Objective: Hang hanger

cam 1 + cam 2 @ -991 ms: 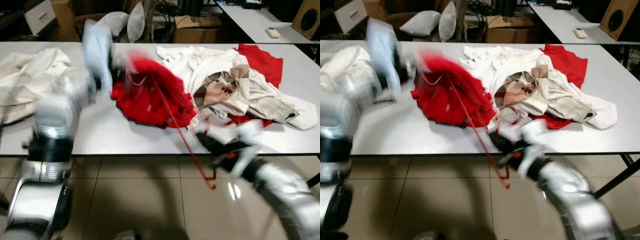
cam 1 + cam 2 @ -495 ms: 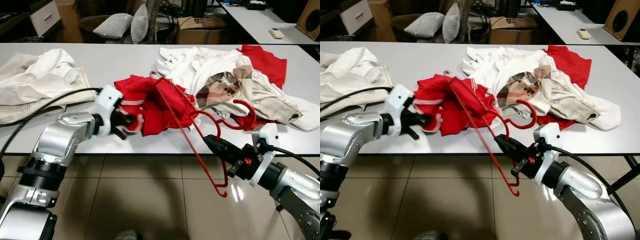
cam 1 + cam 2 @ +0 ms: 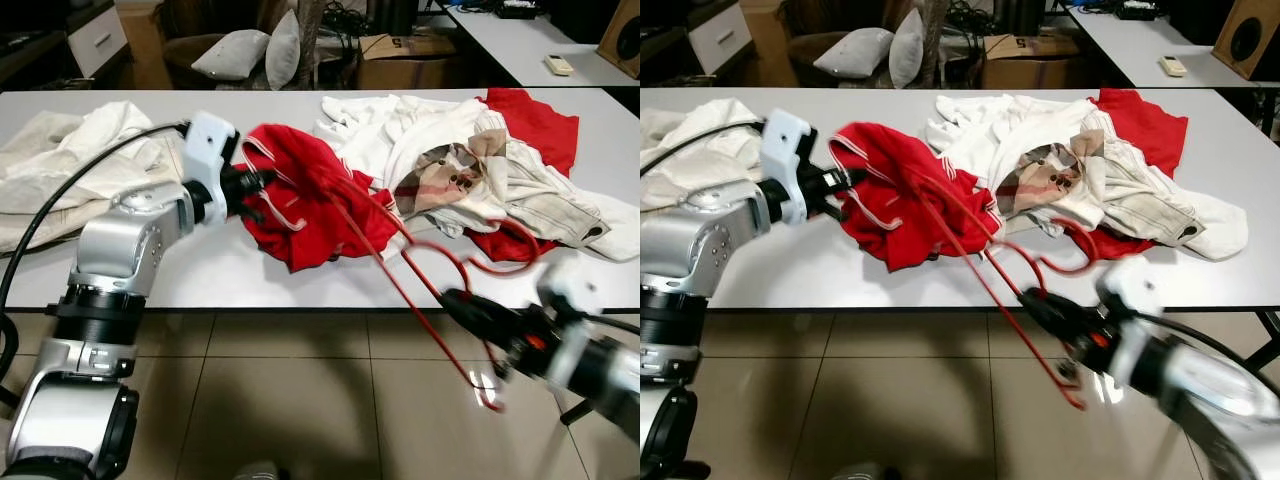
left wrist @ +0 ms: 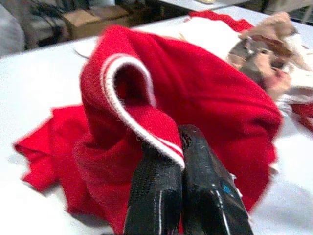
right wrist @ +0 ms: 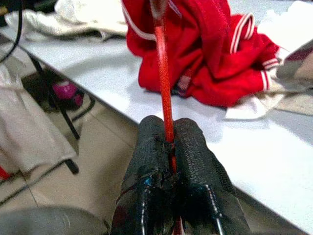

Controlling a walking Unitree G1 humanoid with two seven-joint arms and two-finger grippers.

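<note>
- Left pincer [image 4: 168,147]: fingers pressed together on the white-trimmed edge of the red sweater [image 3: 300,205], lifting that edge above the white bench [image 3: 200,270].
- Right pincer [image 5: 170,139]: clamped on a thin bar of the red hanger [image 3: 425,290], in front of the bench's near edge, over the tiled floor [image 3: 300,400].
- Hanger: slants from the right pincer up in front of the sweater; its hook curls just beside the clothes pile [image 3: 480,180].
- Clothes pile: white, plaid and red garments, on the right of the bench.
- Cream garment [image 3: 70,170] lies at the left end.
</note>
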